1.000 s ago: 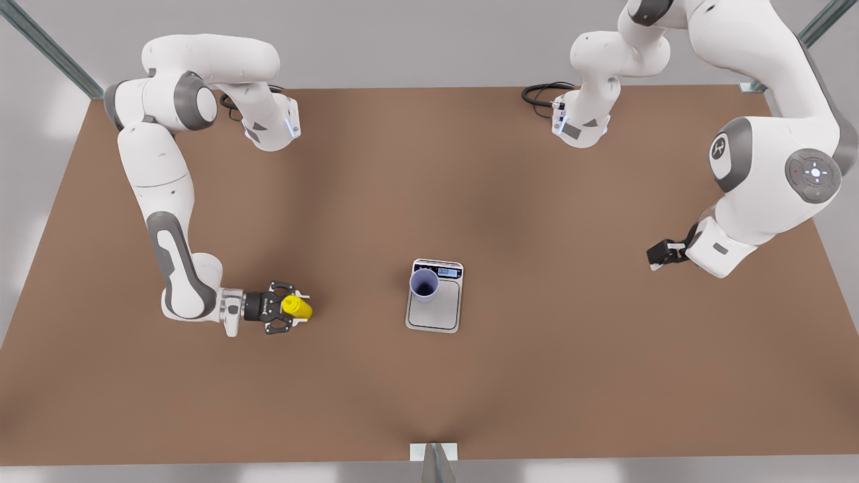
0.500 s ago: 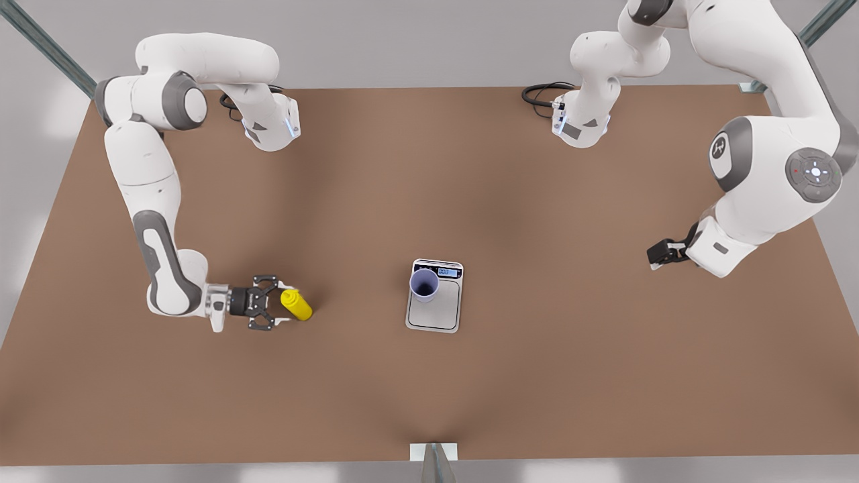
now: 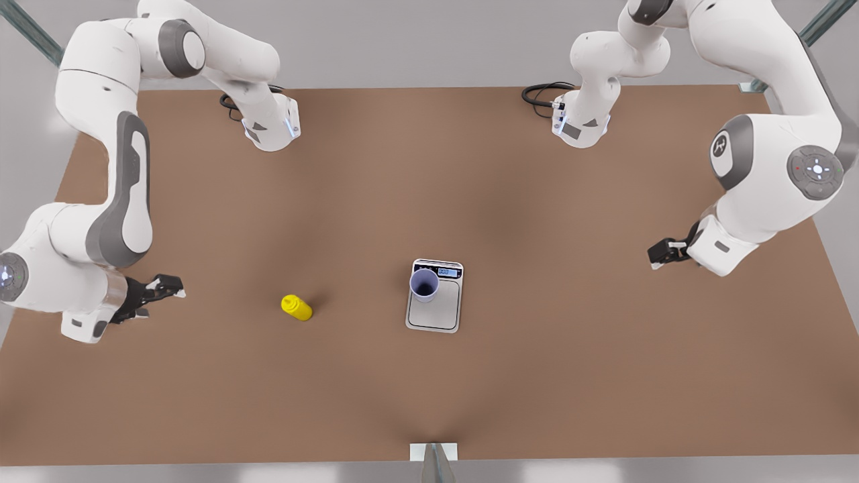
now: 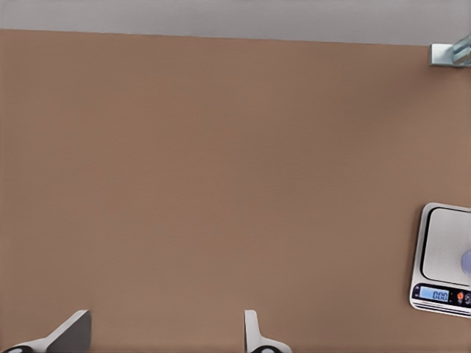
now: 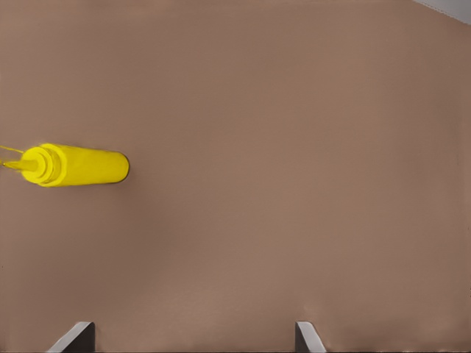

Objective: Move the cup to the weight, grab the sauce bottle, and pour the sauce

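The lavender-blue cup (image 3: 424,284) stands on the weight (image 3: 436,312), at the corner by the blue display. The weight (image 4: 445,257) also appears in the left wrist view, with a sliver of the cup (image 4: 466,262) at the picture's edge. The yellow sauce bottle (image 3: 296,307) (image 5: 73,165) lies free on the table, toward the front view's left of the weight. My right gripper (image 3: 168,290) (image 5: 191,338) is open and empty, well off to the front view's left of the bottle. My left gripper (image 3: 661,253) (image 4: 162,334) waits open at the front view's right.
The brown table (image 3: 429,188) reaches across the whole view. Both arm bases (image 3: 272,127) (image 3: 580,124) and a black cable (image 3: 540,94) sit at its far edge. A metal bracket (image 3: 433,453) (image 4: 449,53) is fixed at the near edge.
My right gripper, which was around the sauce bottle, has drawn back far to the front view's left with nothing in it. The bottle, cup, weight and left arm stayed put.
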Available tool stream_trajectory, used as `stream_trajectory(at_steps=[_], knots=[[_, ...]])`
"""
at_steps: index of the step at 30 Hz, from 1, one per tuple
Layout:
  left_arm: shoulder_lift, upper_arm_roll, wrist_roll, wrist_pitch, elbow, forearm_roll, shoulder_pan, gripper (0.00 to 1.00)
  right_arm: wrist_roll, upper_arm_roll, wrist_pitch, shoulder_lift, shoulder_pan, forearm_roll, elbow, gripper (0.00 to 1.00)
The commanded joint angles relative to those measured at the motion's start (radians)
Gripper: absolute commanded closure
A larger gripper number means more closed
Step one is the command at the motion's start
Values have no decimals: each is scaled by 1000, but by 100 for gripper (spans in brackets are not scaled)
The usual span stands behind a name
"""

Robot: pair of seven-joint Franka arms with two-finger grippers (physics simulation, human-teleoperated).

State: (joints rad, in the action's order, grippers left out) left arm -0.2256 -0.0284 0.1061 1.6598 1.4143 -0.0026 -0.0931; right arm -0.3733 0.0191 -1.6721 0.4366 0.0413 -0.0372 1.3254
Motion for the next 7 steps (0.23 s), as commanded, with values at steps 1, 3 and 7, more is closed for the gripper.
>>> stream_trajectory(at_steps=[1,3,7], knots=[[-1,-1,0,0,0,1,1,0,43,60,2,-19,-58,-1,1,0],[-1,-1,0,0,0,1,1,0,188,139,-1,-139,-147,-12,67,0],[5,1,-14,-2,0,6,0,0,200,139,-6,-194,-146,-13,123,0]])
